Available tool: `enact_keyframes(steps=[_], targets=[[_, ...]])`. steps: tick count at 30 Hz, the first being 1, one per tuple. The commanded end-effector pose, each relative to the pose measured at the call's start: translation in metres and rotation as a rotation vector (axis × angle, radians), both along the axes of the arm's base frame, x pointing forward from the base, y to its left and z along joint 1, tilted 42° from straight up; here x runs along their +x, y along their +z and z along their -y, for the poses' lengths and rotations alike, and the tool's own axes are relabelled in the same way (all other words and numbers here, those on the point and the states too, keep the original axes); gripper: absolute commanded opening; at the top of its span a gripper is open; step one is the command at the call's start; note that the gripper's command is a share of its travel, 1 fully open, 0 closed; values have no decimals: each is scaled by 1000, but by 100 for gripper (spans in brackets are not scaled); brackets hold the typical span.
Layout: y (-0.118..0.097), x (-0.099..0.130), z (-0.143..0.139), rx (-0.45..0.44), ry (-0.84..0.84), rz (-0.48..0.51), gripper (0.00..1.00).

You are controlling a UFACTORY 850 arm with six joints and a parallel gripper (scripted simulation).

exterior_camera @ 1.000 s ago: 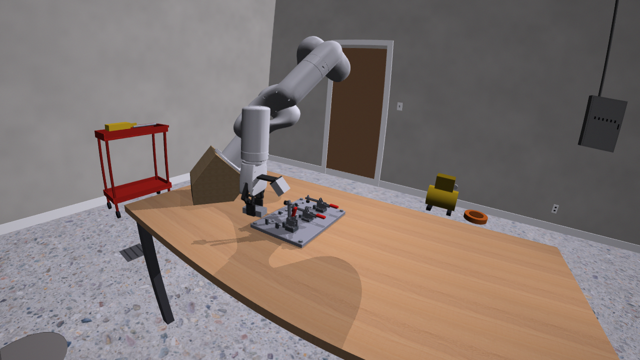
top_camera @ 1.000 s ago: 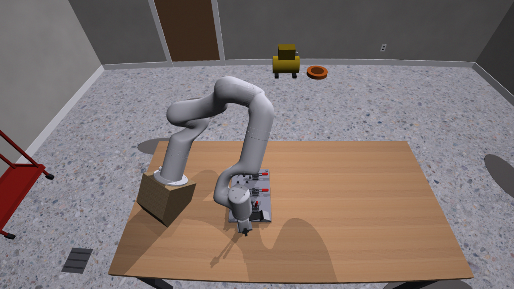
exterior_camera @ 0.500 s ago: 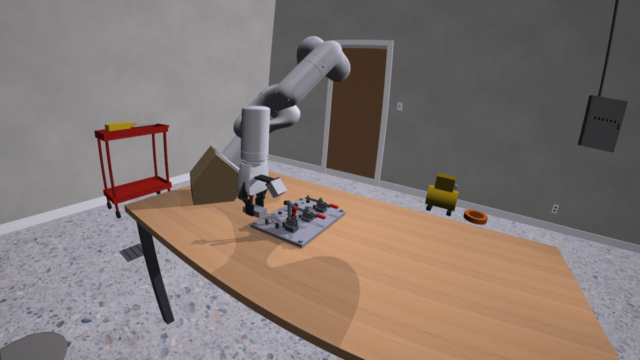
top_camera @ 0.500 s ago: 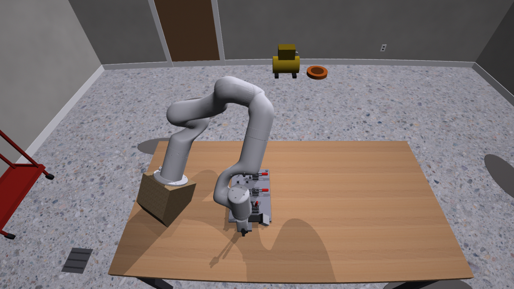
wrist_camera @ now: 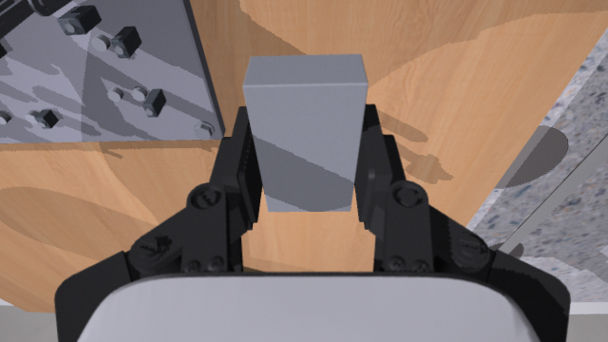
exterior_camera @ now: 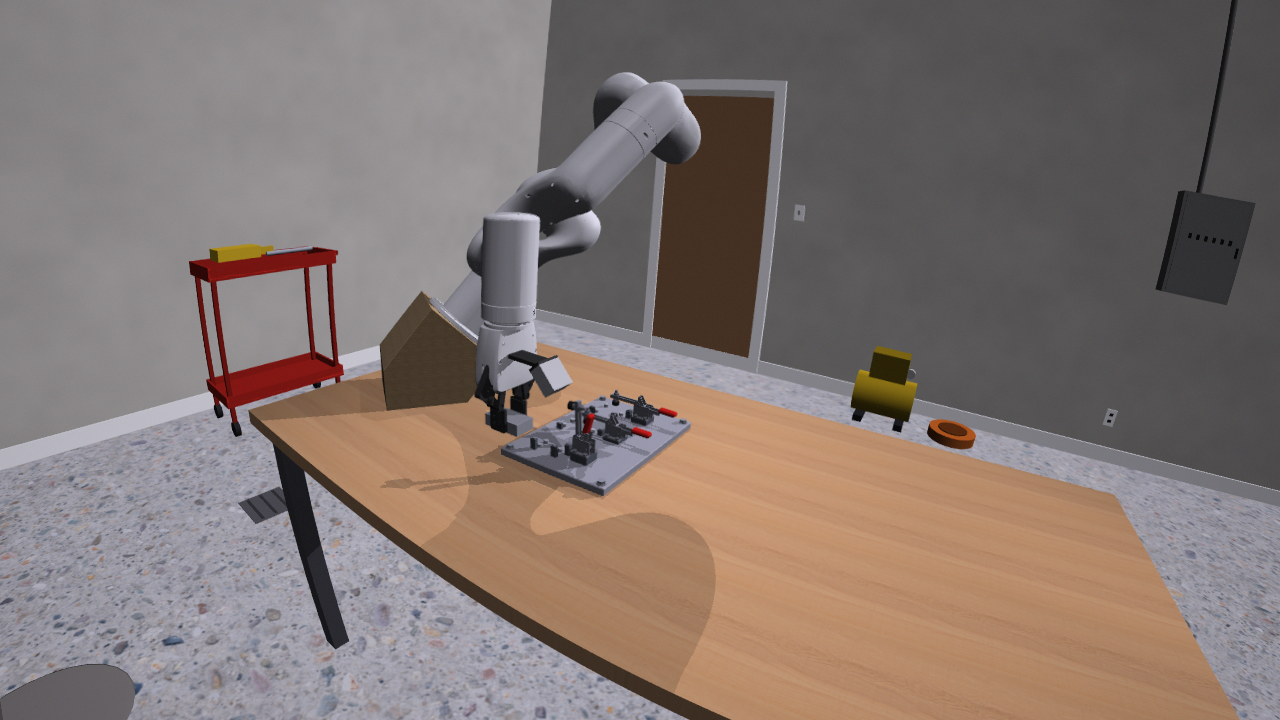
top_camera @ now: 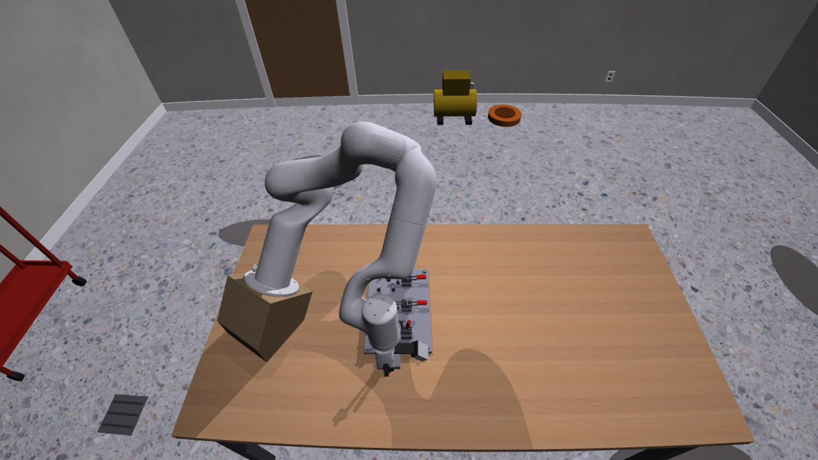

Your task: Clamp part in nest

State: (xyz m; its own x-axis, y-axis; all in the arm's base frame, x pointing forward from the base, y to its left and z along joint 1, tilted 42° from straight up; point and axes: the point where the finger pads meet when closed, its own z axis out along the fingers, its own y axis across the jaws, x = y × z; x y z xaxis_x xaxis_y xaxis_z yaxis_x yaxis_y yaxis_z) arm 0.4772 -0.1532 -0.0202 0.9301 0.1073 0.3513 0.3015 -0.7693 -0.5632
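We are holding the grey part (top_camera: pixel 394 362) (exterior_camera: pixel 516 422) (wrist_camera: pixel 309 142) with our gripper (top_camera: pixel 386 370) (exterior_camera: pixel 510 413) (wrist_camera: pixel 307 131); its two black fingers are pinching the block by opposite long sides, one finger on each side. The part is hanging in the air above the wooden table (top_camera: pixel 543 320) (exterior_camera: pixel 850 555) (wrist_camera: pixel 285 247), and it is staying outside the nests, near one corner of the fixture plate (top_camera: pixel 422 337) (exterior_camera: pixel 617 474) (wrist_camera: pixel 157 128). In the wrist view, the plate is lying to the left of the part, and we are seeing small dark blocks and round pads standing on it. On the plate three clamps are standing in a row. The nearest clamp (exterior_camera: pixel 583 443) is standing open, its bar pointing up and its red handle (top_camera: pixel 408 324) (exterior_camera: pixel 588 423) being raised also. The middle clamp (top_camera: pixel 406 304) (exterior_camera: pixel 615 429) and the far clamp (top_camera: pixel 406 280) (exterior_camera: pixel 641 411) are having their red handles stretched outward, low over the plate; whether these two are locked, we cannot tell. Our arm (top_camera: pixel 409 211) (exterior_camera: pixel 510 268) is reaching down from the brown, slanted pedestal (top_camera: pixel 243 306) (exterior_camera: pixel 425 376).

The end effector (top_camera: pixel 386 370) (exterior_camera: pixel 508 418) (wrist_camera: pixel 307 131) has turned slightly — clockwise from above — the grey part (top_camera: pixel 395 362) (exterior_camera: pixel 520 422) (wrist_camera: pixel 306 128) turning with it.
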Motion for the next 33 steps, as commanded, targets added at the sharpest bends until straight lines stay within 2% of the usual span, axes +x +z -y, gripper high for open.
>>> enact_keyframes(steps=[1,33], targets=[[-1,-1,0,-1,-1,1,0],[-27,-20,-11,-1,-1,1,0]])
